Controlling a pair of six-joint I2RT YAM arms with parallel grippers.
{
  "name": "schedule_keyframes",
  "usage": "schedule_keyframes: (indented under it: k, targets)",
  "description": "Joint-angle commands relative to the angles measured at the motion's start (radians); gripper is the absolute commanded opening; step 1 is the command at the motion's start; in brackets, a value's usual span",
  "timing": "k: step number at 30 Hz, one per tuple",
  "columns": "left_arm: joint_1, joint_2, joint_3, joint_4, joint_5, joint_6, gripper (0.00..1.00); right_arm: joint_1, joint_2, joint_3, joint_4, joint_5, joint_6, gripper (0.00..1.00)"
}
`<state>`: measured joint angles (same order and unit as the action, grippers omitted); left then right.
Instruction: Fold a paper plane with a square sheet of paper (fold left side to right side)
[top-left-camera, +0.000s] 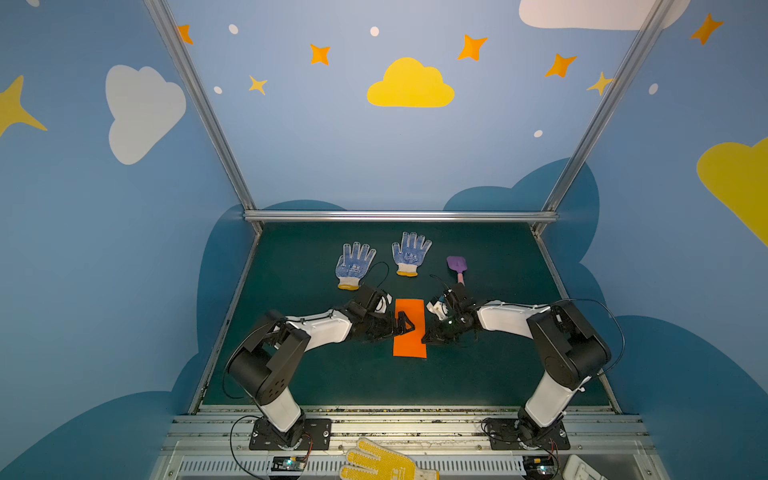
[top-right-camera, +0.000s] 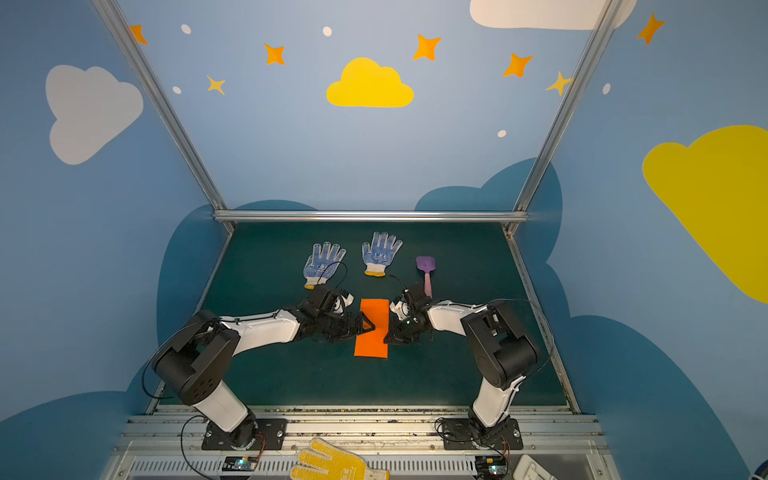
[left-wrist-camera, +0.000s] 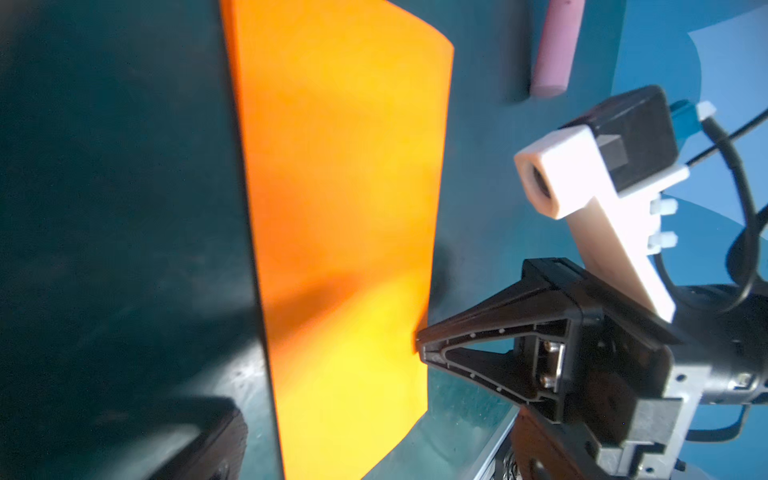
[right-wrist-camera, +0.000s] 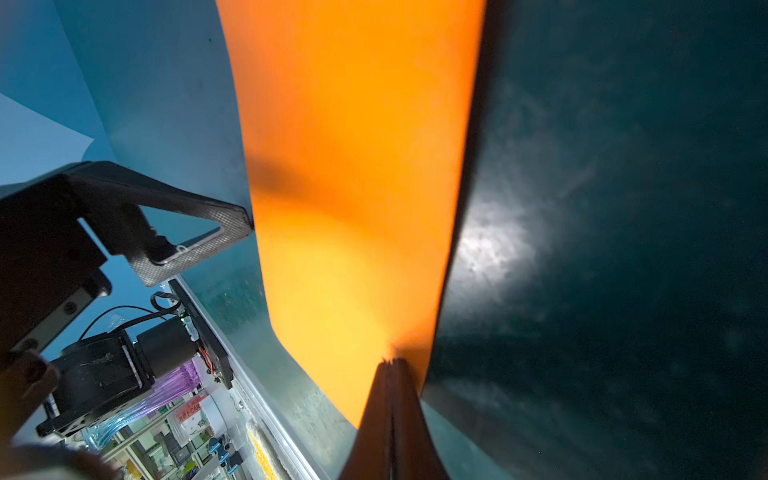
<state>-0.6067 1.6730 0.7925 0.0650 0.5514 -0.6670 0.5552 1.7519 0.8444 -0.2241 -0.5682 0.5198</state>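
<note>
Top view: sheet (top-left-camera: 409, 345) btwn L claw (top-left-camera: 405, 326) (released, over edge) & R claw (top-left-camera: 426, 338) (clenched, at edge).

— What is on the back wall (top-left-camera: 332, 158)?
— A big yellow cloud (top-left-camera: 410, 85). It has orange stars (top-left-camera: 320, 54) and small white dots (top-left-camera: 374, 31) beside it and above it.
— What is left of the yellow cloud?
— A slanted silver bar (top-left-camera: 201, 104), then a white cloud (top-left-camera: 141, 112) on the side wall (top-left-camera: 62, 249).
— And under the yellow cloud?
— A flat silver bar (top-left-camera: 399, 216), then the dark green counter (top-left-camera: 374, 382). Dark blue cloud shapes (top-left-camera: 478, 199) sit low on the walls there.
</note>
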Motion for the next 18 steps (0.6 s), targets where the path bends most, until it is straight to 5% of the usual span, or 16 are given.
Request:
schedule_keyframes:
  k: [1,18]
  targets:
    - [-0.011,0.050,-0.010,0.004,-0.006,-0.002,1.00,-0.008,0.009,-0.043,-0.059,0.088,0.000,0.00]
    - [0.029,0.060,-0.024,0.234,0.108,-0.010,1.00,-0.022,-0.002,-0.049,-0.079,0.094,-0.022,0.00]
